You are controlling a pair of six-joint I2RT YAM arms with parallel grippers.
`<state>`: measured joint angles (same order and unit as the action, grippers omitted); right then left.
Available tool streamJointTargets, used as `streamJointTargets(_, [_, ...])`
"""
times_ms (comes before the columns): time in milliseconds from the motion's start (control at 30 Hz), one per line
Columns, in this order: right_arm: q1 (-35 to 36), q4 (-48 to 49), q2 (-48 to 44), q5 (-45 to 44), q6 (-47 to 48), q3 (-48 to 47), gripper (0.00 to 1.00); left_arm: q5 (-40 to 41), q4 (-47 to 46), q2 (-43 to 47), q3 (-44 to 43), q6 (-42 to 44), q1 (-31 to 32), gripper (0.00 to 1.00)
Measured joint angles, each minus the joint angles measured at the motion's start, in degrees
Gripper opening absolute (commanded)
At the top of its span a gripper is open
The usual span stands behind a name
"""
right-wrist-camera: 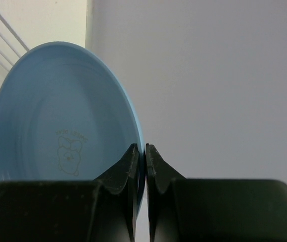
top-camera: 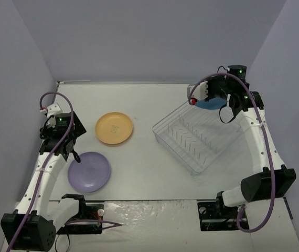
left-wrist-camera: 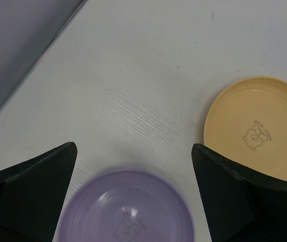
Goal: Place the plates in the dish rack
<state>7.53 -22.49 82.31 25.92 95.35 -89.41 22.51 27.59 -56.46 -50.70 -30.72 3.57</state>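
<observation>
My right gripper (right-wrist-camera: 144,148) is shut on the rim of the blue plate (right-wrist-camera: 58,126), held on edge in the air over the far corner of the clear dish rack (top-camera: 196,137). From above, the blue plate (top-camera: 212,103) shows just under the right gripper (top-camera: 216,98). The orange-yellow plate (top-camera: 114,128) lies flat on the table left of centre. Nearer and further left lies the light purple plate (top-camera: 89,171). My left gripper (left-wrist-camera: 133,156) hangs open above the table, the purple plate (left-wrist-camera: 128,206) below between its fingers and the orange-yellow plate (left-wrist-camera: 257,126) to its right.
The dish rack sits at an angle on the right half of the white table (top-camera: 155,178), its slot dividers (top-camera: 194,139) holding nothing. Grey-purple walls (top-camera: 155,37) close in the back and both sides. Cables and arm bases (top-camera: 86,215) occupy the near edge.
</observation>
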Motion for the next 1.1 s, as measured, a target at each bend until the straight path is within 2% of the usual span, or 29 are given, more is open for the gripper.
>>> streamJointTargets(233, [-2.51,5.33,-2.94,8.63,9.28,10.67,0.0,0.13,-0.05,-2.68,-0.08,0.09,0.0,0.97])
streamJointTargets(467, [-2.51,11.07,-2.96,16.86,13.33,17.21,0.0,0.13,-1.37,-2.86,-0.08,0.28,-0.02,0.97])
streamJointTargets(667, [-2.51,15.05,-2.63,21.95,14.33,18.17,0.0,0.29,-1.27,-4.42,-0.1,0.48,-0.07,0.97])
streamJointTargets(1100, [-2.51,10.33,-1.94,33.78,17.42,18.19,0.0,0.77,-1.04,-5.16,-0.98,0.55,-0.07,0.97])
